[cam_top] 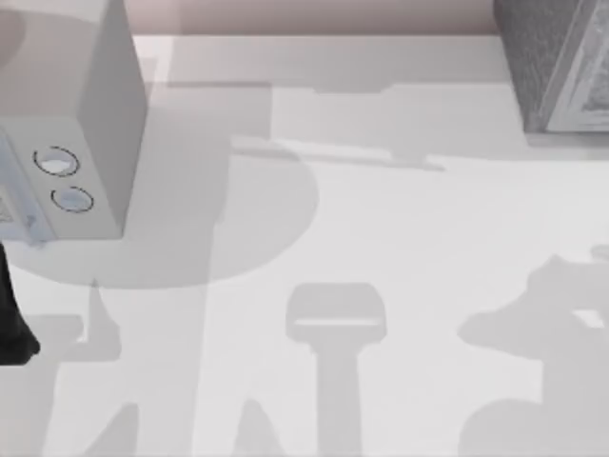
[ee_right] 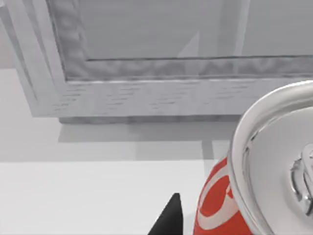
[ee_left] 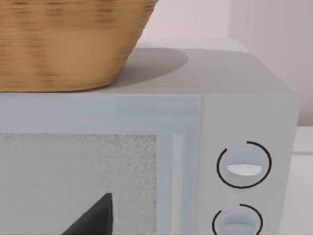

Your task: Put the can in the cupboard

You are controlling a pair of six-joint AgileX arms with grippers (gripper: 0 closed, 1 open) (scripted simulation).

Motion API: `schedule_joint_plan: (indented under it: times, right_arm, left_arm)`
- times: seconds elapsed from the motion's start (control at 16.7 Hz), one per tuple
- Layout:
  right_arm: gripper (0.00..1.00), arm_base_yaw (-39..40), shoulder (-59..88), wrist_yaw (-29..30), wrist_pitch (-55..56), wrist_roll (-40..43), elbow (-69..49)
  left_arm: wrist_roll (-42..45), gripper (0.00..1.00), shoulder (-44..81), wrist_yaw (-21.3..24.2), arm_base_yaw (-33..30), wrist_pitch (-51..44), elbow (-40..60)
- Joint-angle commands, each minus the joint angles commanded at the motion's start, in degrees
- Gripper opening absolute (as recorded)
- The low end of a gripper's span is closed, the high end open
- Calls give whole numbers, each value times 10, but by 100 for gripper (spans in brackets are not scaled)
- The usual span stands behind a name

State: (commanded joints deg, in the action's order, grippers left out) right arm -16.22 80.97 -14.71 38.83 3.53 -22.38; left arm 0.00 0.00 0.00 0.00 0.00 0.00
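The can [ee_right: 254,186] is red with white lettering and a silver top, and it is seen from close above in the right wrist view. My right gripper [ee_right: 220,226] is shut on it, with one dark fingertip [ee_right: 168,220] beside its red wall. Just beyond it stands the cupboard [ee_right: 171,93], whose pale framed panel front is closed. That dark grey speckled cupboard [cam_top: 552,67] sits at the table's far right corner. My left arm [cam_top: 11,328] is parked at the left edge.
A white box with two round dials [cam_top: 95,114] stands at the far left. In the left wrist view this box [ee_left: 244,98] carries a woven basket [ee_left: 63,44] on its top. The arms cast shadows over the white tabletop [cam_top: 381,228].
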Motion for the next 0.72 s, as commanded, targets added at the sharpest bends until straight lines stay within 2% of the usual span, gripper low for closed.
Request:
schedule_joint_plan:
  times: [0.3,0.72]
  right_arm:
    - [0,-1,-127,1,-136,3,-30]
    - [0,-1,-137,1,-147,3,-32]
  left_arm:
    - [0,100,0,0,0,0,0]
    - [0,100,0,0,0,0,0]
